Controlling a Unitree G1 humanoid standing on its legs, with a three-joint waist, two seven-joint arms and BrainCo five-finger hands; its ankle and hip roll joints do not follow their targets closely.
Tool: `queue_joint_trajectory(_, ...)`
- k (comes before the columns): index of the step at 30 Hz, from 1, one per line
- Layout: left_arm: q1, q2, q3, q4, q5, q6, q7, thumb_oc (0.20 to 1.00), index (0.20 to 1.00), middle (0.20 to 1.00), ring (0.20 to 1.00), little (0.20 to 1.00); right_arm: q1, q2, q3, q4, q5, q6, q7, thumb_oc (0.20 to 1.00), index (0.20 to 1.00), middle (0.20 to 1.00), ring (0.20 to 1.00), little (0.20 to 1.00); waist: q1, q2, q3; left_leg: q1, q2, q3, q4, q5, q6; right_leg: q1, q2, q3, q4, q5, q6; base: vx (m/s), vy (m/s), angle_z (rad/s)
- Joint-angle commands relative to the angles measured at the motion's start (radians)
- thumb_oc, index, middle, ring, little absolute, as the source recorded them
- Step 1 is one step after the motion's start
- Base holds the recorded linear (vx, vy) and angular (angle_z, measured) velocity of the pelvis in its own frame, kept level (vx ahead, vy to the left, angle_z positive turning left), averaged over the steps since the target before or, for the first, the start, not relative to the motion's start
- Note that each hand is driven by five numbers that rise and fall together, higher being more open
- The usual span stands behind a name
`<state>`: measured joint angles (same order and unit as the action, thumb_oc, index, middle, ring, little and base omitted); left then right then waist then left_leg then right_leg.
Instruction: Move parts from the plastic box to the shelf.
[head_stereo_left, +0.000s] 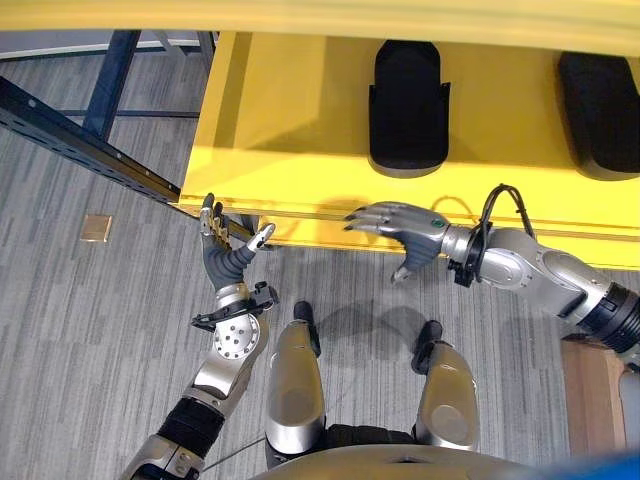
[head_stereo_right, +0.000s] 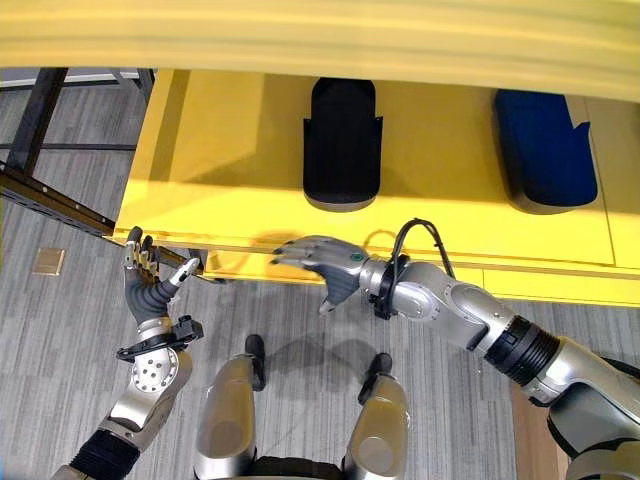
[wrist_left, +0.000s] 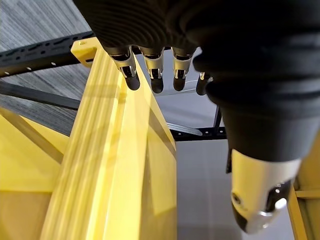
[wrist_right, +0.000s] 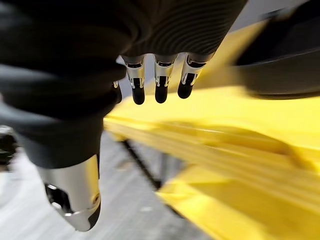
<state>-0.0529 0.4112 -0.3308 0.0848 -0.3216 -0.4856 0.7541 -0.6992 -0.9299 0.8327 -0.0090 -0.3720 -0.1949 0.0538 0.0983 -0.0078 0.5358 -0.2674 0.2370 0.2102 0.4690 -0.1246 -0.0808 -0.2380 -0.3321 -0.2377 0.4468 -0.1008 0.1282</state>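
A yellow shelf (head_stereo_left: 290, 130) spans the upper part of the head views. On it lie a black moulded part (head_stereo_left: 408, 105) and, further right, a second dark part (head_stereo_left: 600, 100). My left hand (head_stereo_left: 225, 255) is held upright at the shelf's front left corner, fingers straight and empty; its fingers (wrist_left: 132, 75) point along the yellow shelf edge (wrist_left: 115, 150). My right hand (head_stereo_left: 405, 228) hovers palm down at the shelf's front edge below the black part, open and empty. Its fingers (wrist_right: 160, 85) extend over the yellow surface (wrist_right: 240, 135).
A dark perforated rack beam (head_stereo_left: 80, 140) runs diagonally from the left to the shelf's corner. A brass plate (head_stereo_left: 96, 227) is set into the grey floor at the left. A brown wooden block (head_stereo_left: 590, 390) stands at the lower right.
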Motion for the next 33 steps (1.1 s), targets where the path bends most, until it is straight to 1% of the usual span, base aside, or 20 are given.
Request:
queue_joint_trajectory(1, 0.032, 0.021, 0.002, -0.020, 0.053, -0.043, 0.027, 1.000, 1.000, 1.000, 1.000, 1.000, 0.019, 0.000, -0.062, -0.066, -0.013, -0.051, -0.086, 1.000, 1.000, 1.000, 1.000, 1.000, -0.002, -0.011, -0.044, 0.021, 0.024, 0.078, 0.046, -0.060, 0.053, 0.001, -0.003, -0.087, 0.077, -0.038, -0.011, 0.04, 0.002, -0.02)
queue_joint_trajectory(2, 0.031, 0.019, 0.004, -0.020, 0.054, -0.036, 0.025, 1.000, 1.000, 1.000, 1.000, 1.000, 0.022, 0.000, -0.066, -0.057, -0.010, -0.035, -0.102, 1.000, 1.000, 1.000, 1.000, 1.000, -0.004, -0.011, -0.044, 0.024, 0.025, 0.079, 0.046, -0.060, 0.052, 0.002, -0.003, -0.086, 0.079, -0.039, -0.011, 0.04, 0.003, 0.00)
queue_joint_trajectory(4, 0.030, 0.014, 0.003, -0.021, 0.056, -0.034, 0.024, 1.000, 1.000, 1.000, 1.000, 1.000, 0.025, 0.008, -0.071, -0.033, -0.026, -0.025, -0.133, 1.000, 1.000, 1.000, 1.000, 1.000, -0.005, -0.010, -0.042, 0.023, 0.025, 0.078, 0.050, -0.062, 0.053, 0.003, -0.002, -0.085, 0.081, -0.042, -0.014, 0.02, 0.005, 0.01)
queue_joint_trajectory(5, 0.031, 0.014, 0.004, -0.022, 0.054, -0.033, 0.024, 1.000, 1.000, 1.000, 1.000, 1.000, 0.025, 0.010, -0.073, -0.026, -0.028, -0.027, -0.138, 1.000, 1.000, 1.000, 1.000, 1.000, -0.005, -0.009, -0.042, 0.022, 0.026, 0.078, 0.051, -0.062, 0.053, 0.002, -0.002, -0.084, 0.082, -0.042, -0.014, 0.00, 0.000, 0.00)
queue_joint_trajectory(6, 0.033, 0.015, 0.006, -0.027, 0.048, -0.026, 0.019, 1.000, 1.000, 1.000, 1.000, 1.000, 0.028, 0.016, -0.082, -0.009, -0.038, -0.057, -0.141, 1.000, 1.000, 1.000, 1.000, 1.000, -0.005, -0.008, -0.042, 0.021, 0.026, 0.077, 0.056, -0.065, 0.053, 0.001, -0.004, -0.083, 0.086, -0.043, -0.014, 0.00, 0.000, 0.00)
queue_joint_trajectory(8, 0.032, 0.015, 0.004, -0.019, 0.047, -0.030, 0.014, 1.000, 1.000, 1.000, 1.000, 1.000, 0.033, 0.019, -0.084, -0.016, -0.041, -0.044, -0.139, 1.000, 1.000, 1.000, 1.000, 1.000, -0.006, -0.007, -0.041, 0.019, 0.025, 0.076, 0.058, -0.066, 0.054, -0.002, -0.005, -0.082, 0.090, -0.043, -0.013, 0.00, 0.000, 0.00)
queue_joint_trajectory(12, 0.034, 0.010, 0.003, -0.020, 0.046, -0.030, 0.007, 1.000, 1.000, 1.000, 1.000, 1.000, 0.025, 0.031, -0.071, 0.041, -0.037, -0.034, -0.114, 1.000, 1.000, 1.000, 1.000, 1.000, -0.003, -0.003, -0.042, 0.019, 0.027, 0.077, 0.063, -0.069, 0.054, -0.001, -0.009, -0.084, 0.091, -0.044, -0.015, 0.02, 0.000, 0.00)
queue_joint_trajectory(13, 0.032, 0.012, 0.004, -0.018, 0.042, -0.029, 0.006, 1.000, 1.000, 1.000, 1.000, 1.000, 0.025, 0.034, -0.070, 0.051, -0.053, -0.012, -0.116, 1.000, 1.000, 1.000, 1.000, 1.000, -0.003, -0.002, -0.041, 0.016, 0.027, 0.077, 0.067, -0.071, 0.055, -0.004, -0.012, -0.083, 0.096, -0.045, -0.014, 0.00, 0.000, 0.00)
queue_joint_trajectory(15, 0.032, 0.011, 0.008, -0.018, 0.038, -0.026, 0.003, 1.000, 1.000, 1.000, 1.000, 1.000, 0.021, 0.034, -0.067, 0.072, -0.053, -0.005, -0.120, 1.000, 1.000, 1.000, 1.000, 1.000, -0.003, -0.002, -0.041, 0.017, 0.027, 0.078, 0.070, -0.072, 0.056, -0.005, -0.013, -0.082, 0.100, -0.047, -0.015, 0.00, 0.000, 0.00)
queue_joint_trajectory(16, 0.034, 0.010, 0.010, -0.012, 0.033, -0.033, 0.000, 1.000, 1.000, 1.000, 1.000, 1.000, 0.023, 0.038, -0.068, 0.083, -0.065, 0.012, -0.118, 1.000, 1.000, 1.000, 1.000, 1.000, -0.004, -0.002, -0.041, 0.015, 0.029, 0.079, 0.073, -0.074, 0.054, -0.006, -0.015, -0.083, 0.104, -0.049, -0.015, 0.00, 0.000, 0.00)
queue_joint_trajectory(19, 0.033, 0.005, 0.011, -0.015, 0.028, -0.023, -0.003, 1.000, 1.000, 1.000, 1.000, 1.000, 0.024, 0.046, -0.067, 0.108, -0.077, 0.055, -0.129, 1.000, 1.000, 1.000, 1.000, 1.000, -0.003, -0.001, -0.040, 0.015, 0.028, 0.078, 0.073, -0.074, 0.055, -0.007, -0.015, -0.082, 0.106, -0.050, -0.015, 0.00, 0.000, 0.00)
queue_joint_trajectory(23, 0.039, 0.000, 0.015, -0.016, 0.018, -0.016, -0.013, 1.000, 1.000, 1.000, 1.000, 1.000, 0.028, 0.060, -0.076, 0.143, -0.079, 0.090, -0.120, 1.000, 1.000, 1.000, 1.000, 1.000, -0.001, -0.001, -0.043, 0.015, 0.029, 0.077, 0.074, -0.074, 0.055, -0.008, -0.018, -0.084, 0.110, -0.050, -0.016, 0.00, 0.000, 0.00)
queue_joint_trajectory(24, 0.038, -0.002, 0.015, -0.016, 0.018, -0.014, -0.014, 1.000, 1.000, 1.000, 1.000, 1.000, 0.027, 0.065, -0.079, 0.151, -0.085, 0.110, -0.121, 1.000, 1.000, 1.000, 1.000, 1.000, -0.001, -0.002, -0.042, 0.016, 0.028, 0.077, 0.074, -0.074, 0.055, -0.007, -0.018, -0.084, 0.110, -0.050, -0.017, 0.00, 0.000, 0.00)
queue_joint_trajectory(27, 0.038, -0.006, 0.014, -0.019, 0.019, -0.009, -0.018, 1.000, 1.000, 1.000, 1.000, 1.000, 0.020, 0.078, -0.084, 0.177, -0.080, 0.130, -0.135, 1.000, 1.000, 1.000, 1.000, 1.000, 0.000, 0.000, -0.042, 0.016, 0.027, 0.076, 0.075, -0.073, 0.055, -0.009, -0.020, -0.082, 0.114, -0.051, -0.017, 0.00, 0.000, 0.00)
queue_joint_trajectory(29, 0.039, -0.005, 0.016, -0.025, 0.017, -0.002, -0.019, 1.000, 1.000, 1.000, 1.000, 1.000, 0.020, 0.088, -0.091, 0.187, -0.092, 0.132, -0.149, 1.000, 1.000, 1.000, 1.000, 1.000, 0.001, 0.002, -0.042, 0.016, 0.027, 0.074, 0.075, -0.073, 0.056, -0.010, -0.021, -0.082, 0.117, -0.051, -0.018, 0.00, 0.000, 0.00)
queue_joint_trajectory(33, 0.041, -0.008, 0.017, -0.030, 0.009, 0.010, -0.024, 1.000, 1.000, 1.000, 1.000, 1.000, 0.015, 0.109, -0.107, 0.206, -0.121, 0.165, -0.146, 1.000, 1.000, 1.000, 1.000, 1.000, 0.003, 0.004, -0.044, 0.016, 0.027, 0.072, 0.076, -0.074, 0.055, -0.010, -0.023, -0.083, 0.120, -0.052, -0.017, 0.02, 0.004, 0.00)
